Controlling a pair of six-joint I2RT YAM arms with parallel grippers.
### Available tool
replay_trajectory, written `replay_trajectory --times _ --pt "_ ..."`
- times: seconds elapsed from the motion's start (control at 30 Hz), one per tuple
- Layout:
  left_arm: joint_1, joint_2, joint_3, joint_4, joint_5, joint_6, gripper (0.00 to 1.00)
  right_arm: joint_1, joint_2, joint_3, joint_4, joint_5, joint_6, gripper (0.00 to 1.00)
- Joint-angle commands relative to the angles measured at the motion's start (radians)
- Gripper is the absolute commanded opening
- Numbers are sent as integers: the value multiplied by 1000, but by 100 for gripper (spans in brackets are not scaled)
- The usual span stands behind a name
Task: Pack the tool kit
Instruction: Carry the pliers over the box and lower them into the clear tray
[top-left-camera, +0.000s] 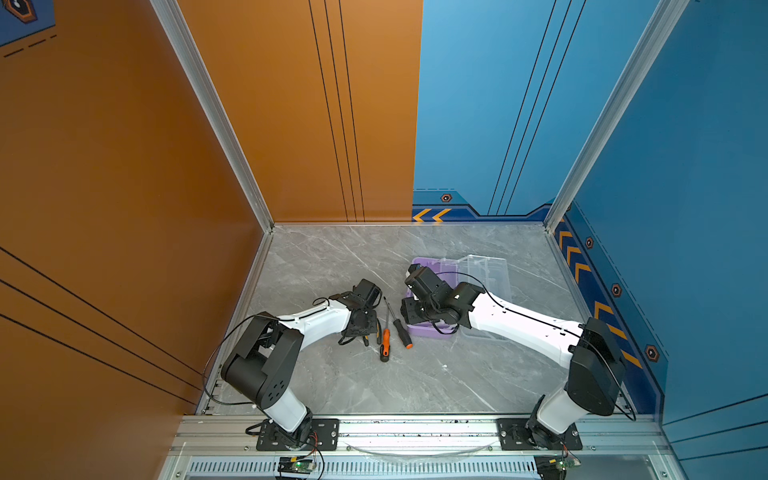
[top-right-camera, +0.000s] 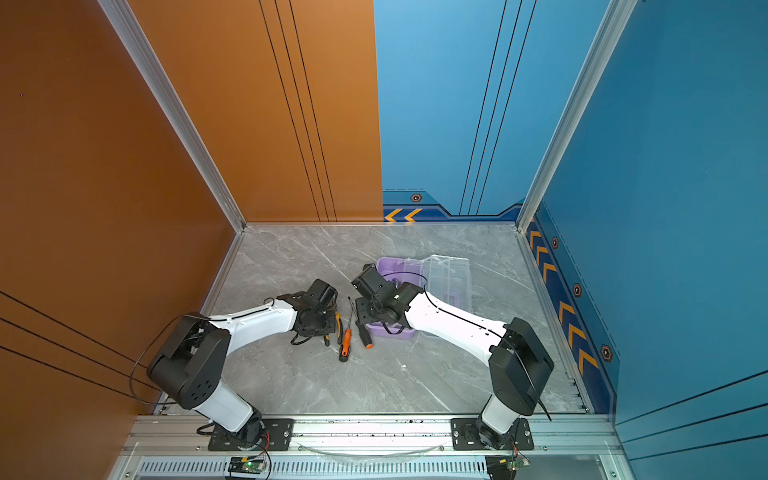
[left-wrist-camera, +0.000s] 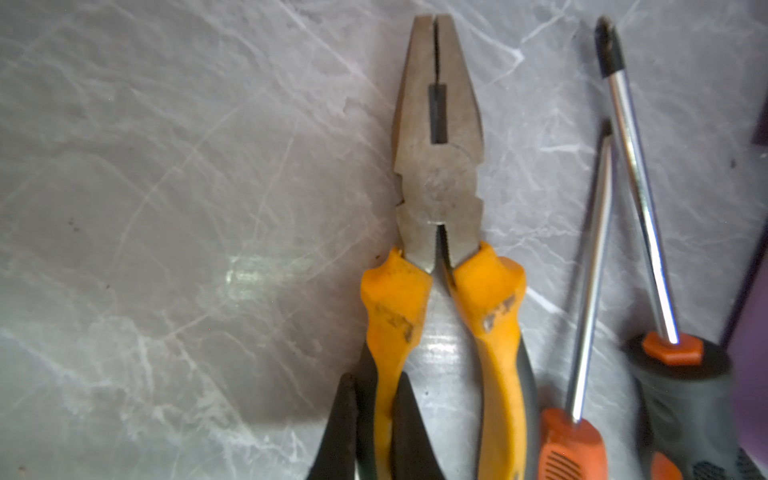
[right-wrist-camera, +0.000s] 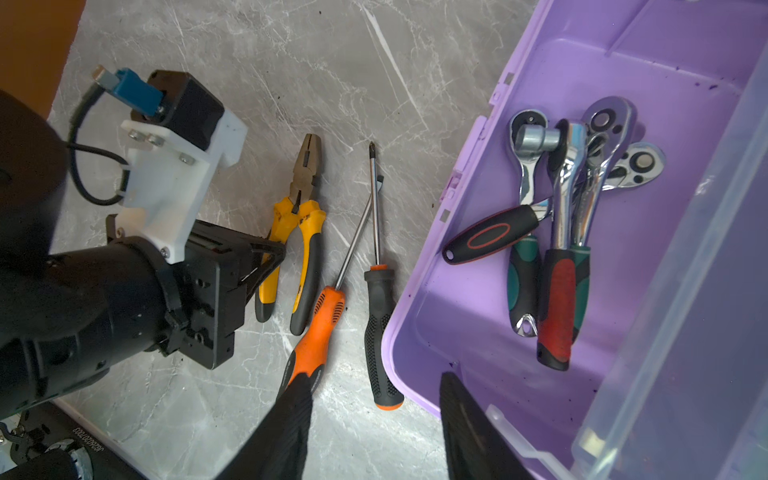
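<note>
**Tool kit, packing under way.**
- Lilac case (right-wrist-camera: 457, 328): lying open, with the clear lid (top-left-camera: 486, 270) swung back. Ratchet wrenches (right-wrist-camera: 565, 199) are resting inside the case.
- Outside the case, along its wall: the black screwdriver (right-wrist-camera: 380, 332) is lying just beside the case. The orange screwdriver (right-wrist-camera: 320, 332) is lying next out, and the two shafts are crossing. The pliers (left-wrist-camera: 436, 187) are lying farthest from the case.
- Left gripper (left-wrist-camera: 380, 436): pinching one yellow pliers handle.
- Right gripper (right-wrist-camera: 374, 386): hovering at the case's corner, fingers spread and holding nothing.
- Step in hand: picking up the pliers.
- Next move, likely: lifting them clear of the screwdrivers, carrying them over the case wall and releasing them inside. Held by one handle, the pliers may swing.
</note>
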Motion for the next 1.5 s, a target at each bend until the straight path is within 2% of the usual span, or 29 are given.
replay_trajectory --times 0.0,0.2,0.37,0.5,0.77,0.93,1.17,1.47 --pt "-1 12 3 -4 3 -5 0 -10 -11 -8 4 -17 13 53" --pt "-6 -104 37 -45 -5 -5 0 -24 -41 -18 5 -16 15 53" --pt "-44 -211 137 -107 -22 -4 0 -66 -98 -50 28 -22 30 53" --pt "-98 -221 248 -113 -2 -33 0 -115 -170 -102 63 -3 53 53" --pt "-279 -18 543 -111 18 -30 0 -270 -372 -223 100 58 91 53" --pt "-337 128 680 -111 39 -53 0 -335 -466 -272 98 48 94 52" --pt "-380 296 803 -83 73 -76 0 -367 -515 -315 91 32 100 52" --pt "-371 419 866 -84 96 -91 0 -388 -530 -330 79 15 96 52"
